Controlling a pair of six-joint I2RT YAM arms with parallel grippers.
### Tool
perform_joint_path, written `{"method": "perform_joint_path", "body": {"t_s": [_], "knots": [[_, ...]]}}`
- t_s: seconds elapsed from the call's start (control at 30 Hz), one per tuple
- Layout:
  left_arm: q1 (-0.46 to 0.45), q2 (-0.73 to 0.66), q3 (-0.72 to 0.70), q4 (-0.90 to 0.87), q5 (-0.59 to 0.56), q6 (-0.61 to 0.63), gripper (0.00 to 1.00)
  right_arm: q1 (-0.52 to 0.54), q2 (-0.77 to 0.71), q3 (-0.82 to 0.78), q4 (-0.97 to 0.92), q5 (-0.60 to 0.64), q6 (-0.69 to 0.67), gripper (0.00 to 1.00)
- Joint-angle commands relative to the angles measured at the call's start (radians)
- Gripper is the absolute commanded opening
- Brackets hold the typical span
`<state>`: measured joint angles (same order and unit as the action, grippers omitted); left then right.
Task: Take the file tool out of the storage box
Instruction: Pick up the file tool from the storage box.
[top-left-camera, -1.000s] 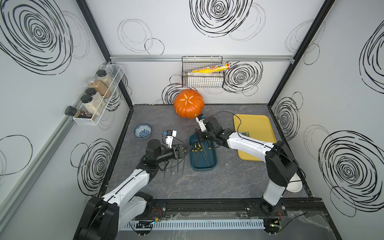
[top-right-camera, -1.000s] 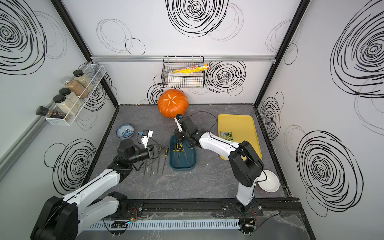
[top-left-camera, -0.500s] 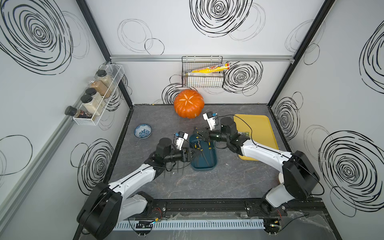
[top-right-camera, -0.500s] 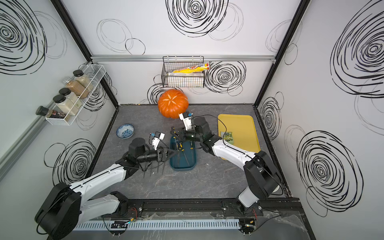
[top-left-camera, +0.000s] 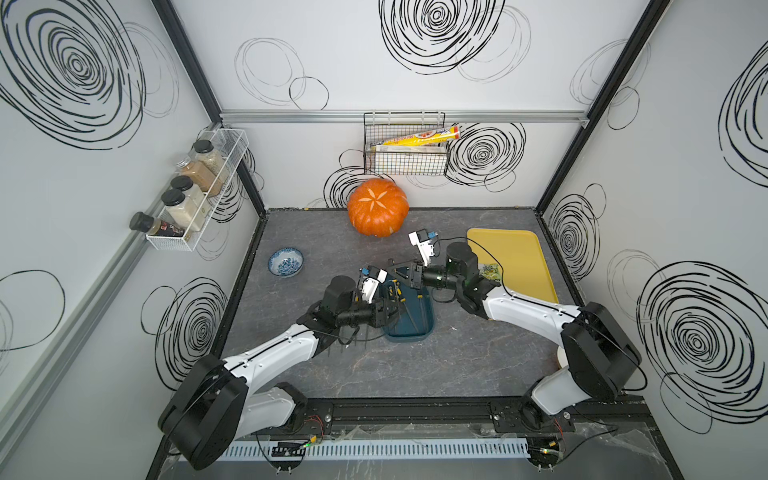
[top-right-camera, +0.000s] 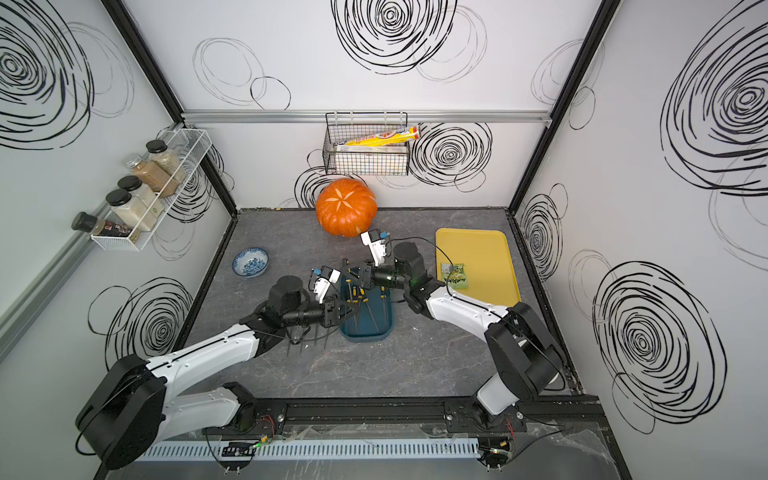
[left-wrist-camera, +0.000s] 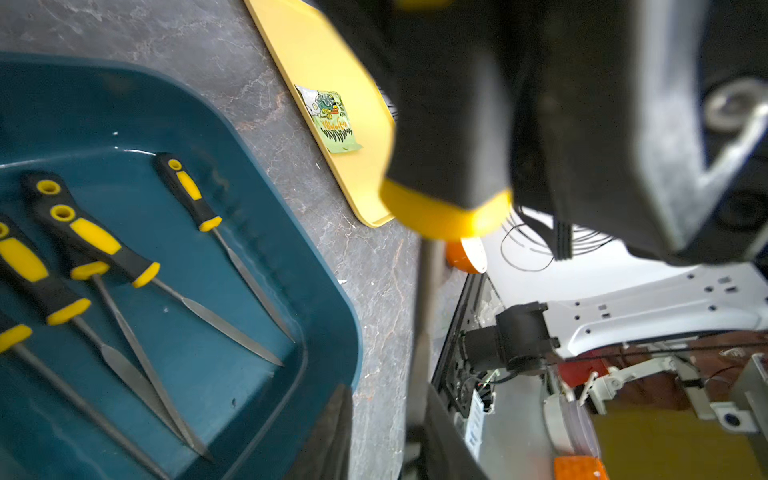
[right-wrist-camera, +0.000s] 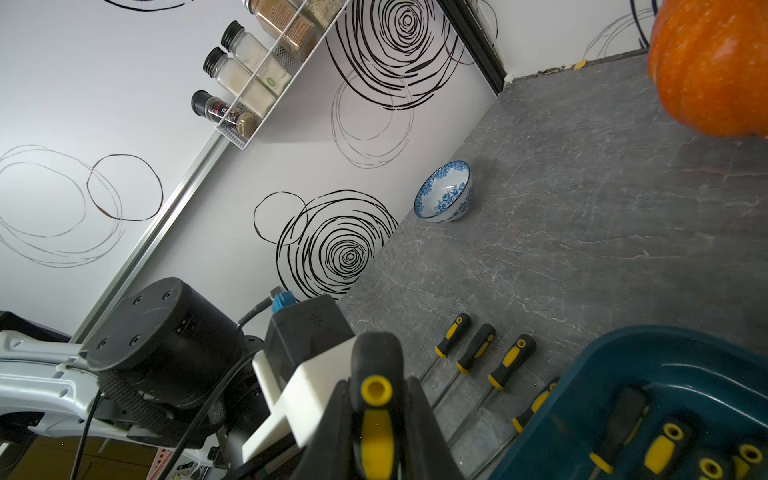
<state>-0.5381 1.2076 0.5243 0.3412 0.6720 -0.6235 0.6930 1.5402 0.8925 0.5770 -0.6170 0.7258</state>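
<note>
Gripping one file (right-wrist-camera: 376, 419) by storage box (top-left-camera: 420, 328), right claw (top-left-camera: 395, 271); left claw (top-left-camera: 392, 309) grip unclear; loose files (right-wrist-camera: 478, 349), pumpkin (top-left-camera: 377, 208) nearby.

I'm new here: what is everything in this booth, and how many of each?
pumpkin: one, orange, back of the table, flower cut on top
bowl: one, blue-and-white, left side of the table
storage box: one, dark teal, table's middle
files in the box: at least five, black-and-yellow handles
files on the table: four, same colours, left of the box
held file: one, black-and-yellow, in the right gripper
tray: one, yellow, right side
packet: one, green, on the tray
wire basket: one, black, back wall, holding a long yellow box
wire rack: one, white, left wall
spice jars: five, clear, in the rack
right gripper: black, shut on the file's handle
left gripper: black, jaws apart around that file's shaft
</note>
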Motion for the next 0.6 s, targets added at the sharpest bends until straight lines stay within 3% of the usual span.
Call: {"method": "perform_joint_path", "body": {"t_s": [0.0, 0.07, 0.23, 0.3, 0.37, 0.4, 0.47, 0.57], "knots": [[-0.003, 0.007, 0.023, 0.031, -0.002, 0.010, 0.18, 0.003, -0.041, -0.021, 0.070, -0.003, 0.013, 0.11], [-0.003, 0.016, 0.023, 0.032, 0.001, 0.008, 0.08, 0.003, -0.045, -0.030, 0.083, -0.009, 0.019, 0.12], [-0.003, 0.022, 0.026, 0.027, -0.001, 0.010, 0.00, 0.003, -0.056, -0.069, 0.107, -0.007, 0.019, 0.21], [-0.003, 0.019, 0.026, 0.025, -0.007, 0.012, 0.00, 0.003, -0.060, -0.099, 0.148, -0.023, 0.025, 0.55], [-0.003, 0.022, 0.032, 0.009, -0.010, 0.018, 0.00, 0.003, -0.063, -0.109, 0.138, -0.033, 0.016, 0.79], [-0.003, 0.023, 0.039, -0.013, -0.016, 0.022, 0.00, 0.001, -0.069, -0.103, 0.109, -0.033, -0.002, 0.85], [-0.003, 0.020, 0.053, -0.076, -0.081, 0.019, 0.00, -0.004, -0.084, -0.084, 0.023, -0.036, -0.055, 0.88], [-0.021, 0.022, 0.135, -0.340, -0.320, 0.043, 0.00, -0.015, -0.144, -0.056, -0.175, 0.032, -0.190, 0.88]]}}
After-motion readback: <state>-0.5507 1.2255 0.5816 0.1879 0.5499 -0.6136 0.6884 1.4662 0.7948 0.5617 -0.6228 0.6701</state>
